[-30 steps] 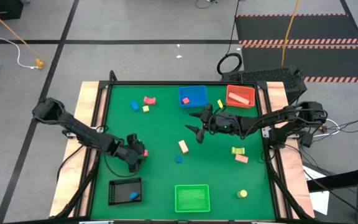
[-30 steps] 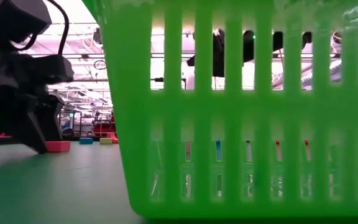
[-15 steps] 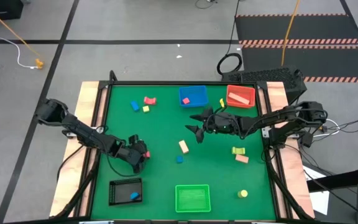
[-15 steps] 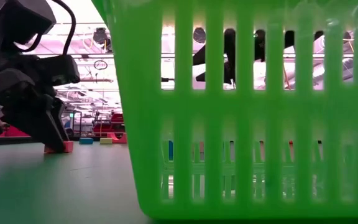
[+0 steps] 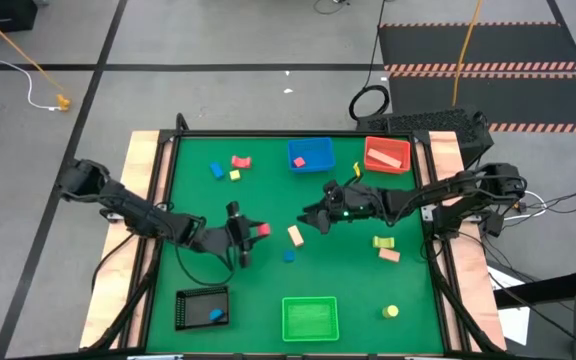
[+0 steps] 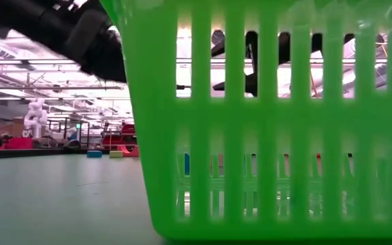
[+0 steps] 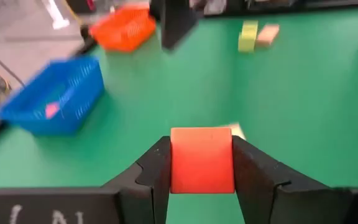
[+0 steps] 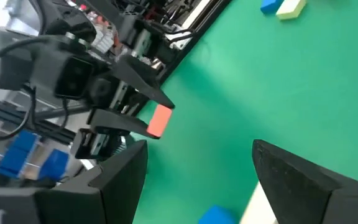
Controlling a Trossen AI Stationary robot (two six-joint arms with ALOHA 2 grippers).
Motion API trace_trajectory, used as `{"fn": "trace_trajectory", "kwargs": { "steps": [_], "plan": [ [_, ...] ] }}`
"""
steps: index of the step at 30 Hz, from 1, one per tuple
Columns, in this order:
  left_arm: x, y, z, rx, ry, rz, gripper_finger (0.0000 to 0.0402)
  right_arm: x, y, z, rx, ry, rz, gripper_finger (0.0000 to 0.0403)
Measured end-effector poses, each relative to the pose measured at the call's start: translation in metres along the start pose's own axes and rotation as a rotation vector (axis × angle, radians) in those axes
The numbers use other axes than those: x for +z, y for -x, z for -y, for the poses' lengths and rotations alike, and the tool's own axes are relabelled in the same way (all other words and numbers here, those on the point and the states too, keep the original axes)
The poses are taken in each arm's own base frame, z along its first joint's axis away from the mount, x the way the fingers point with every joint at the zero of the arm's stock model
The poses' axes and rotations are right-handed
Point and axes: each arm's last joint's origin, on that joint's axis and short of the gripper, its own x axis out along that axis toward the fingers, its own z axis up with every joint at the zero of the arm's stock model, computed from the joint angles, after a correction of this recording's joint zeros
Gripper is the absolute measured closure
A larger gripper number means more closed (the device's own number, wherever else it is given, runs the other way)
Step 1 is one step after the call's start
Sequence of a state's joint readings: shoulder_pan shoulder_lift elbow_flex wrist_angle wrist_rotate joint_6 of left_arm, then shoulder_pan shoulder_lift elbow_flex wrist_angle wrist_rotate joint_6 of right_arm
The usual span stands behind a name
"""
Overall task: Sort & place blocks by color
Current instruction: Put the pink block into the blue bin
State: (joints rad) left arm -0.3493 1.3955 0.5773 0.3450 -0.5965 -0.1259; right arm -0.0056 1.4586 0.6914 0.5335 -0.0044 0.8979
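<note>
A green table mat (image 5: 268, 290) framed by pale wooden edges sits on a grey floor, with 4 small trays on it: a blue tray (image 5: 310, 155) and a red tray (image 5: 387, 156) along the far edge, a black tray (image 5: 200, 307) at the near left and a green tray (image 5: 309, 318) at the near middle, whose slatted wall fills most of the low view.

The left gripper (image 5: 253, 232) is out over the middle-left of the mat, its fingers closed on a red block (image 7: 202, 160); the left wrist view shows the block clamped squarely between both pads.

The right gripper (image 5: 313, 215) hangs over the centre of the mat with its fingers spread wide and nothing between them. A tan bar (image 5: 295, 235) lies just beside it, between the 2 grippers, and a small blue cube (image 5: 288, 256) lies a little nearer the green tray.

Other blocks lie scattered. A blue piece (image 5: 216, 170), a red piece (image 5: 240, 160) and a yellow piece (image 5: 235, 176) sit near the far left. A lime bar (image 5: 383, 242) and a tan piece (image 5: 389, 255) lie close together at the right, with a yellow cylinder (image 5: 391, 312) near the front right. A pink piece (image 5: 299, 161) lies in the blue tray, a tan bar (image 5: 389, 157) in the red tray, and a blue piece (image 5: 215, 315) in the black tray.
</note>
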Motion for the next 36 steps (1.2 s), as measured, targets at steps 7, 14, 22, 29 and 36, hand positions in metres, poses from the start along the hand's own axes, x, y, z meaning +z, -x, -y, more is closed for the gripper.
{"fn": "trace_trajectory", "kwargs": {
  "steps": [7,14,22,29,36],
  "plan": [
    [0.028,-0.016,0.003,0.032,-0.109,0.038,0.0268,-0.003,0.001,-0.017,0.094,-0.022,0.078,0.0122],
    [0.046,-0.034,0.004,0.099,-0.215,0.046,0.0268,-0.007,0.002,-0.023,0.078,0.008,0.139,0.0122],
    [0.066,-0.054,-0.001,0.151,-0.326,0.054,0.0268,-0.006,0.002,-0.024,0.055,0.054,0.183,0.0122],
    [0.077,-0.076,-0.006,0.193,-0.411,0.041,0.0268,-0.005,0.003,-0.025,0.038,0.11,0.219,0.0125],
    [0.08,-0.087,-0.01,0.21,-0.432,0.033,0.0268,-0.006,0.002,-0.022,0.012,0.125,0.205,0.0177]
  ]
}}
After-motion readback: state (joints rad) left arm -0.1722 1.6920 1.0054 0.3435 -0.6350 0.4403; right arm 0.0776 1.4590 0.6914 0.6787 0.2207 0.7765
